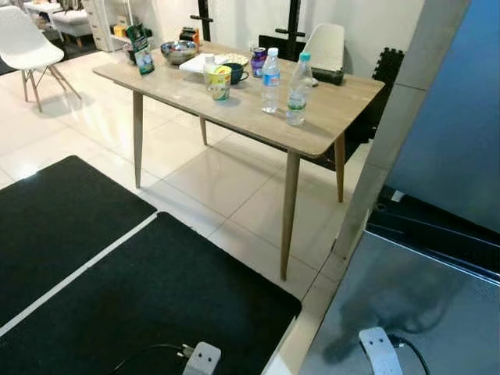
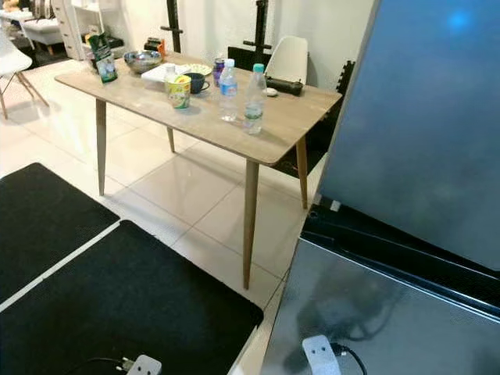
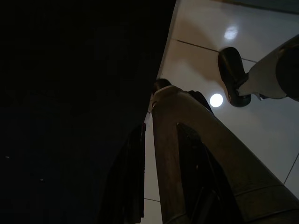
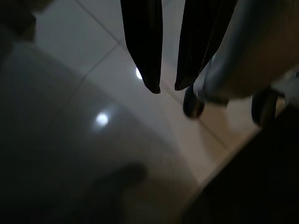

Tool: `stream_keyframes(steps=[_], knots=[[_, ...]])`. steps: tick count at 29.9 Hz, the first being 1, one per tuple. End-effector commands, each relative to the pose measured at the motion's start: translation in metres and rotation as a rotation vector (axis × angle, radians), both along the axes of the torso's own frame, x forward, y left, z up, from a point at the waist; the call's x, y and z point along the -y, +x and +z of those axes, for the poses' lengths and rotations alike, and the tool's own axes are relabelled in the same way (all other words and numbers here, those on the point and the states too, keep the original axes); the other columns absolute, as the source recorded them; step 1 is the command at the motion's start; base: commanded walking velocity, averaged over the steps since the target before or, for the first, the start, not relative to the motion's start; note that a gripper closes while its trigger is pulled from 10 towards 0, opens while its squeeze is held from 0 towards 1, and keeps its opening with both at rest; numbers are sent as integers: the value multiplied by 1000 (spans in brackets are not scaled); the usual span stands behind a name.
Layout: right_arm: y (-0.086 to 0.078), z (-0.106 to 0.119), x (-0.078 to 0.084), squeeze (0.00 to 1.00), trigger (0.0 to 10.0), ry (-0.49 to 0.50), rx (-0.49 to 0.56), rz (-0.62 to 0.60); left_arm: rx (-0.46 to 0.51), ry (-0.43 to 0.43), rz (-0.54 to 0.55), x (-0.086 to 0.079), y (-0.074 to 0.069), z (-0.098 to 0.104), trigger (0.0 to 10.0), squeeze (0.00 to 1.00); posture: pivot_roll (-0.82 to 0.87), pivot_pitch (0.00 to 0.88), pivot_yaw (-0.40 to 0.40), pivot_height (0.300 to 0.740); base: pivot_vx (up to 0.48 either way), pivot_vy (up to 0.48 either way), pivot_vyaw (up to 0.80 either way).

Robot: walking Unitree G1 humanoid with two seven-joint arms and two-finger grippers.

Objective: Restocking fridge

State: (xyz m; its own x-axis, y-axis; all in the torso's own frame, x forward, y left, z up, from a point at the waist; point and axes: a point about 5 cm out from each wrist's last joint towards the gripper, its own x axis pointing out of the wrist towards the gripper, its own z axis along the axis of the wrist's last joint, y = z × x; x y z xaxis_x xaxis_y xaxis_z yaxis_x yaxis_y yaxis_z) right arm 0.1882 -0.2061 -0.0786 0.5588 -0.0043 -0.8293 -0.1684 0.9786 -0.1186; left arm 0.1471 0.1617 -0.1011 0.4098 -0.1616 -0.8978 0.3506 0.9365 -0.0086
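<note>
Two water bottles (image 1: pixel 283 81) stand near the tabletop's (image 1: pixel 328 117) right-hand edge, with a yellow cup (image 1: pixel 220 82), a can (image 1: pixel 258 61), a bowl (image 1: pixel 178 51) and a snack bag (image 1: pixel 141 51) further along it. The fridge (image 2: pixel 414 133) stands at the robot's right, door shut. Judging by that, drinks wait to be fetched; reaching them calls for walking to the tabletop. The right hand (image 4: pixel 167 86) hangs over the floor, fingers slightly apart, empty. Whether the left hand (image 3: pixel 159 154) is apart or together, I cannot tell.
</note>
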Motion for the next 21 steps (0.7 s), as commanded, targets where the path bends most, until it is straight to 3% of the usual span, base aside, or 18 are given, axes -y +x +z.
stream_keyframes(steps=[1,12,21], knots=[[16,9,2,0,10000,11,82,-24,-24,3,-3,-1,-6,-2,10000,0,-58,0,-18,740,0,0,0],[69,44,-8,0,10000,13,295,-12,-27,1,-2,0,-7,-3,10000,0,-54,0,-21,740,0,0,0],[81,53,-13,0,10000,-7,352,8,-30,-2,3,1,-9,-3,10000,0,-51,0,-26,740,0,0,0]])
